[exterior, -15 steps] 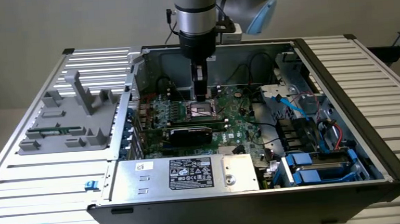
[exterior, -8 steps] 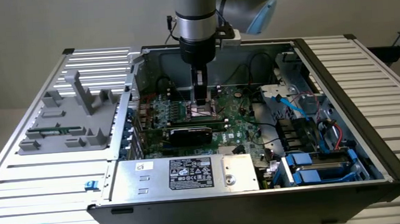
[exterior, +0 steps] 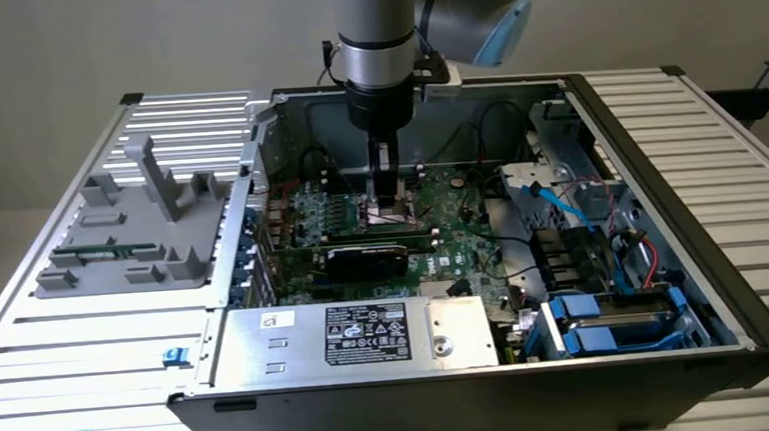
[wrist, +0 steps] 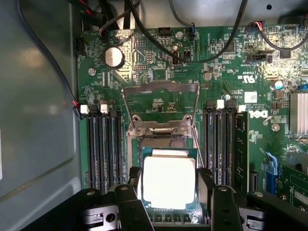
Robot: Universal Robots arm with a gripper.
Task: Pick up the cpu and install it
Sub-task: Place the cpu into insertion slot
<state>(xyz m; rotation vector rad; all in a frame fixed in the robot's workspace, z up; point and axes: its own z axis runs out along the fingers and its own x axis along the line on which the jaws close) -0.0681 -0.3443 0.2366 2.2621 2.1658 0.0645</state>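
Gleaming silver-topped square cpu (wrist: 169, 185), thin green rim, in the gripper (wrist: 169, 177)

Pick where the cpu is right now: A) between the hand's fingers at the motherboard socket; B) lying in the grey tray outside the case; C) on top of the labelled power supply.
A: the wrist view shows the cpu gripped by the hand between its fingers, next to the raised socket frame.

One cpu (wrist: 169, 182), one coin cell (wrist: 114, 57), one motherboard (wrist: 226, 82), one case (exterior: 476, 400).
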